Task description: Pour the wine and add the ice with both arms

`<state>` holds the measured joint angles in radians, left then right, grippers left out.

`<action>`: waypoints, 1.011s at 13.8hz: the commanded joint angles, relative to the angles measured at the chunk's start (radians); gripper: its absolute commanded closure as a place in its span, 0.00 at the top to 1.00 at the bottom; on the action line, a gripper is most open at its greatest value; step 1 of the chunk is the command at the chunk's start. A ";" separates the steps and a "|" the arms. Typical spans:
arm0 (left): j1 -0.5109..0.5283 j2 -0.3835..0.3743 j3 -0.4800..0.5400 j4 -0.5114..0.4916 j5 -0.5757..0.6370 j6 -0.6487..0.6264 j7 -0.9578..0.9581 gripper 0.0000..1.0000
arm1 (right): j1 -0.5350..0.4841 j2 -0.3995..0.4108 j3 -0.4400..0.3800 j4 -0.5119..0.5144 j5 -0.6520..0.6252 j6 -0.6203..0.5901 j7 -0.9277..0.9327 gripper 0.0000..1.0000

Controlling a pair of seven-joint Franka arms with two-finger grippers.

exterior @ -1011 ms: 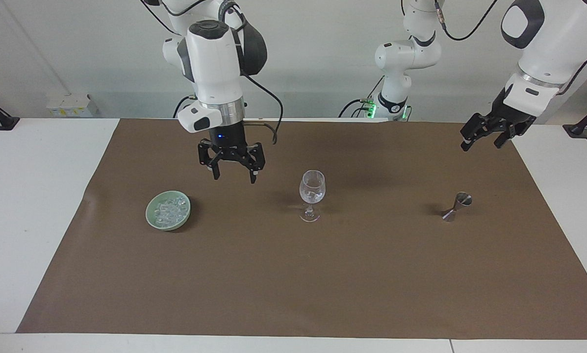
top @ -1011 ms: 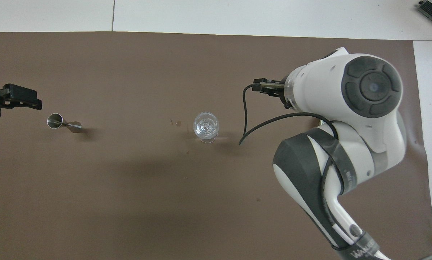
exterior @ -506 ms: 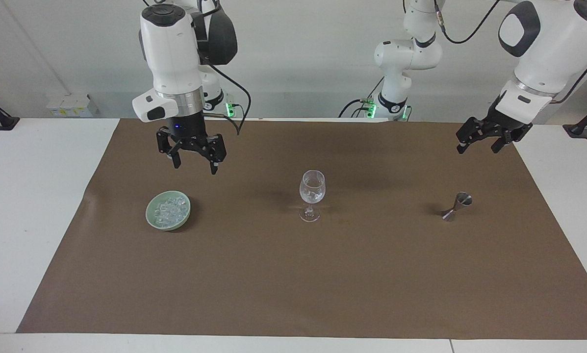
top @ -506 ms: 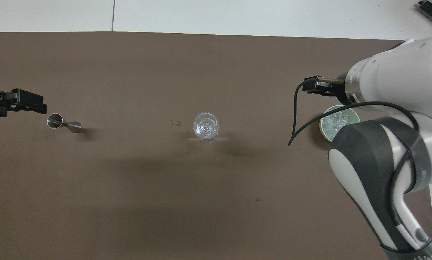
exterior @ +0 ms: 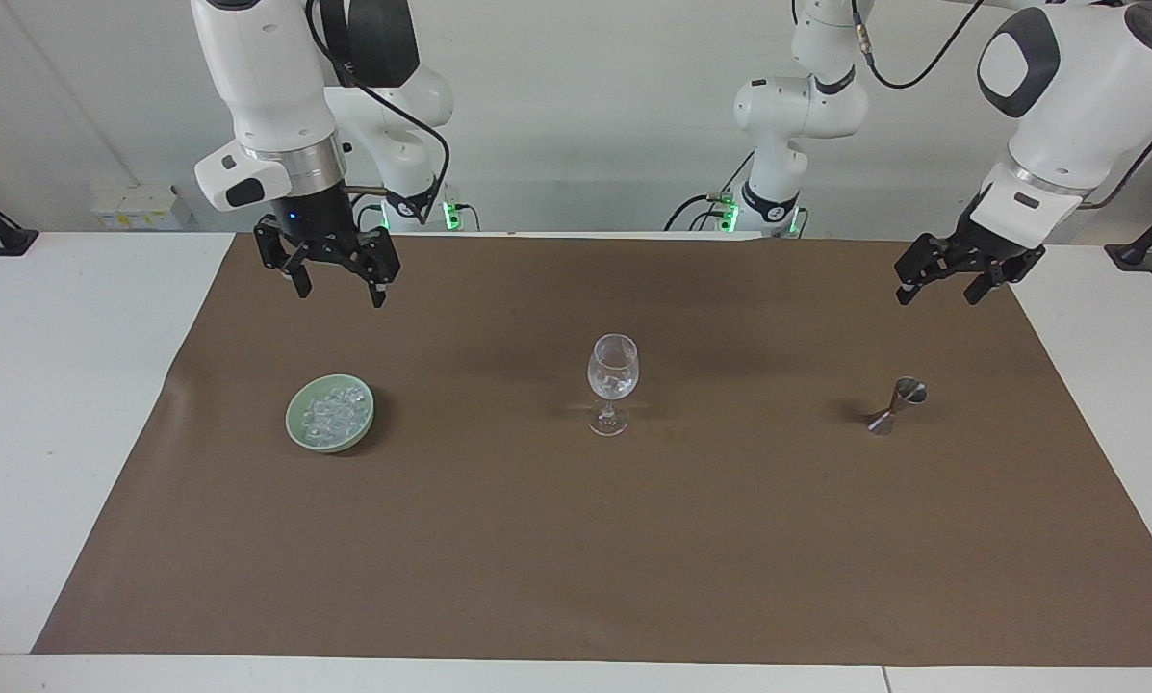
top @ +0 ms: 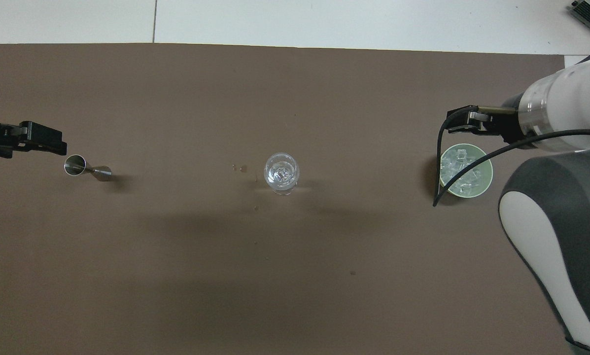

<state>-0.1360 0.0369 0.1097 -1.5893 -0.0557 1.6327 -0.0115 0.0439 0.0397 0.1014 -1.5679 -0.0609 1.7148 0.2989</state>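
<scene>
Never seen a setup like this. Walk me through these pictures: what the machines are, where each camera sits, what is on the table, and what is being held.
Two white jointed robot arms work at a table under a brown mat. One picture faces the robots from across the table; the other looks down from above their own end.

On the mat stand a pale green bowl of ice toward the right arm's end, a clear stemmed glass in the middle, and a small metal jigger toward the left arm's end.

The right pincer hangs open above the mat, the left pincer open above the mat's edge. Neither holds anything.
</scene>
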 commanded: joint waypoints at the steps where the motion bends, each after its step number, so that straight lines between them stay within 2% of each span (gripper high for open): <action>1: -0.007 0.014 0.010 0.032 0.020 -0.030 0.010 1.00 | -0.003 -0.004 -0.012 0.032 0.021 -0.066 -0.046 1.00; 8: 0.111 0.015 -0.114 0.035 0.022 -0.039 0.010 1.00 | -0.025 -0.041 -0.058 0.069 0.082 -0.182 -0.145 1.00; 14: 0.115 0.020 -0.119 0.045 0.023 -0.053 0.011 1.00 | -0.033 -0.086 -0.088 0.066 0.067 -0.238 -0.159 1.00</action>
<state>-0.0335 0.0376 0.0047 -1.5833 -0.0538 1.6127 -0.0113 0.0216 -0.0315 0.0236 -1.4984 -0.0060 1.4882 0.1692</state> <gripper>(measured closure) 0.000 0.000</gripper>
